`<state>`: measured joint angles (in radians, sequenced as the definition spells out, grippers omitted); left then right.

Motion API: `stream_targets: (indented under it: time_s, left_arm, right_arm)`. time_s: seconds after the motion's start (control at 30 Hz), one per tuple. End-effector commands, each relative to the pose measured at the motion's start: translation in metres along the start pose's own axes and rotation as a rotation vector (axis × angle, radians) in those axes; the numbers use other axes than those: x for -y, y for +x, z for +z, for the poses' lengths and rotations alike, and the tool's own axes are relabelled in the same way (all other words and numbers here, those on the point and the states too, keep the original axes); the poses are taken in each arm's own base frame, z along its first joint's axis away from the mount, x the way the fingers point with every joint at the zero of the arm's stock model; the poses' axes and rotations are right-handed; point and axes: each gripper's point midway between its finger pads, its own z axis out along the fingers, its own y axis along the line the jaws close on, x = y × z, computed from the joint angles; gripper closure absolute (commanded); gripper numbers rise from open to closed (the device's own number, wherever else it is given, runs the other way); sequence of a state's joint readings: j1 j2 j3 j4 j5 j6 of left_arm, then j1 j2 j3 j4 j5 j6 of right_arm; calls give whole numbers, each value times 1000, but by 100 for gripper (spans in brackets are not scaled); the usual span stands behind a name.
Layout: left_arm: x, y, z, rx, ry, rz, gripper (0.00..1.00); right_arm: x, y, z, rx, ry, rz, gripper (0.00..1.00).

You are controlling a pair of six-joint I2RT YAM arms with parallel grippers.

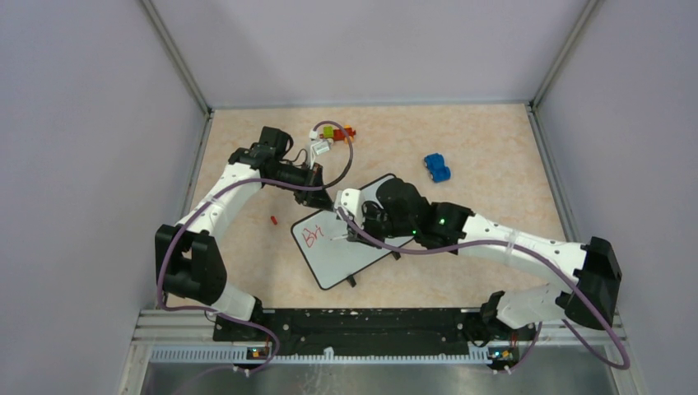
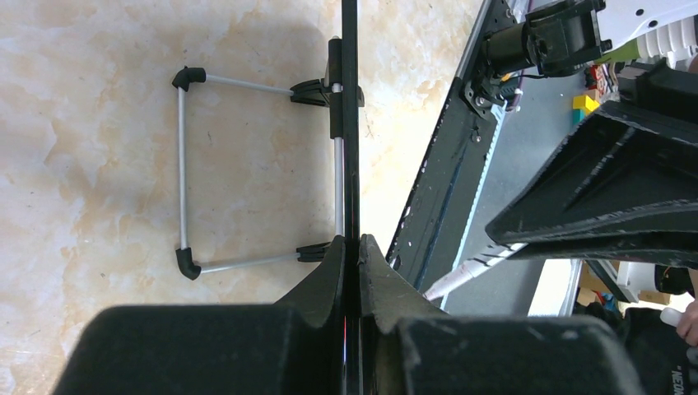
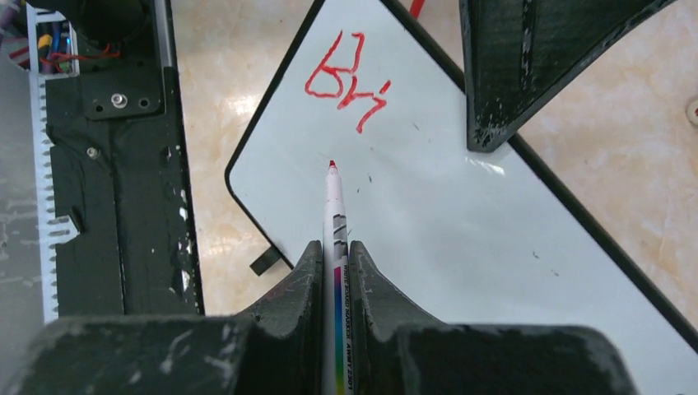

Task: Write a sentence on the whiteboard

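Red sentence (image 3: pixel 346 86) shows three letters on one whiteboard (image 3: pixel 461 214); one marker (image 3: pixel 336 206) over it.

The left arm (image 1: pixel 216 206) stood folded at the elbow out to its own side, the forearm running forward and the wrist turned back inward. The left hand (image 2: pixel 352 247) was closed, both fingers pressed flat on the thin edge of the whiteboard (image 2: pixel 350 123) that ran straight out between them. The right arm (image 1: pixel 518 243) was folded at an elbow far out to its side, its forearm stretched inward. The right hand (image 3: pixel 333 251) was clamped on a marker (image 3: pixel 335 202), whose red tip stuck out ahead of the fingertips. The two hands were close together.
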<state>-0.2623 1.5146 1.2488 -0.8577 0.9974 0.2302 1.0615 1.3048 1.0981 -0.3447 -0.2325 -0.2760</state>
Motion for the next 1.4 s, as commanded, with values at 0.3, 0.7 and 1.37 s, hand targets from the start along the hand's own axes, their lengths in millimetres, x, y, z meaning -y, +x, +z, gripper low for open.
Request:
stream_targets:
  time_s: [0.3,0.7,1.37]
  left_arm:
    - [10,3,0,-6,39,13,100]
    - [12,4,0,-2,50,18,100]
    - [14,2,-1,5,59,17,100]
  right_arm:
    - [-2,-18,-6,109,-19,14,100]
    - [6,-6,4,75,21,12,100]
    - [33,-24,14,103,139,27,100]
